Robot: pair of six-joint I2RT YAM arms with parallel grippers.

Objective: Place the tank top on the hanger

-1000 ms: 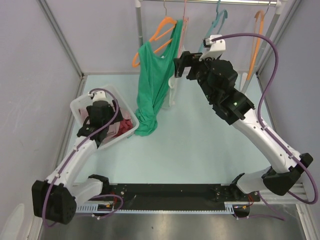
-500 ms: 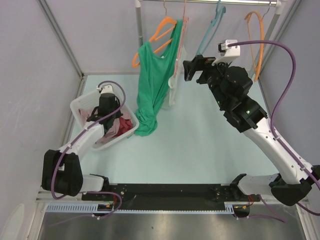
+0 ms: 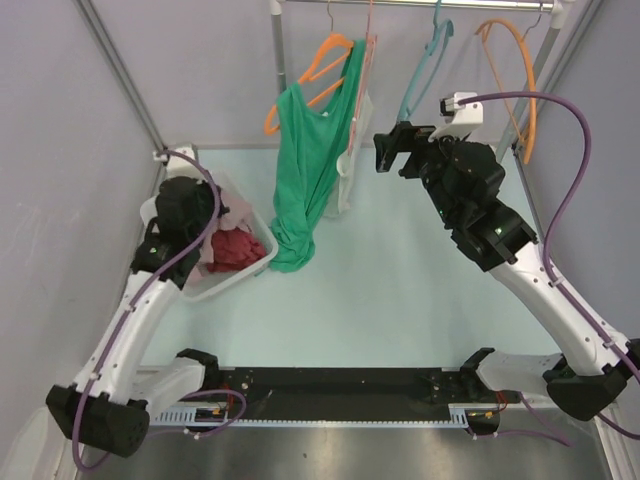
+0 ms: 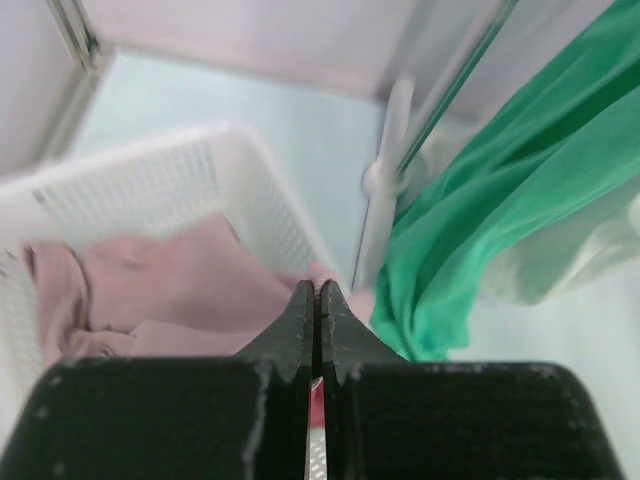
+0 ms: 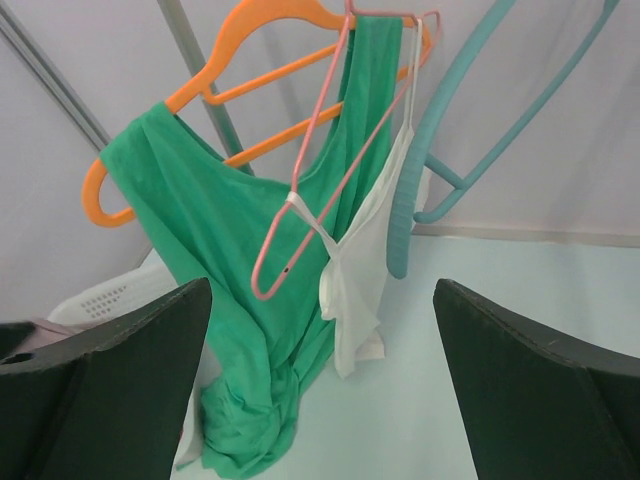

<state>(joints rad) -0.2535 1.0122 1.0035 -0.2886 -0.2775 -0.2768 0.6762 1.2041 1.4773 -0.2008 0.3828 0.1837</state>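
The dusty pink tank top (image 4: 170, 290) lies crumpled in the white basket (image 4: 150, 180); in the top view it (image 3: 203, 260) shows pale beside my left arm. My left gripper (image 4: 317, 288) is shut, its tips pinched at a fold of that pink cloth, just over the basket (image 3: 225, 285). In the top view the left gripper (image 3: 208, 220) hovers above the basket's back part. The teal hanger (image 3: 420, 75) hangs empty on the rail. My right gripper (image 3: 387, 150) stands wide open in the air, facing the teal hanger (image 5: 420, 150) from a short way off, with nothing between its fingers (image 5: 322, 290).
A long green tank top (image 3: 305, 170) hangs from an orange hanger (image 3: 310, 70) and trails onto the table. A white top (image 5: 365, 260) hangs on a thin pink hanger (image 5: 310, 210). Another orange hanger (image 3: 520, 75) hangs at the right. A dark red cloth (image 3: 240, 248) also lies in the basket.
My left gripper went down into the basket, shut, and the arm has risen. My right arm shifted right, toward the teal hanger; the right orange hanger has swung.
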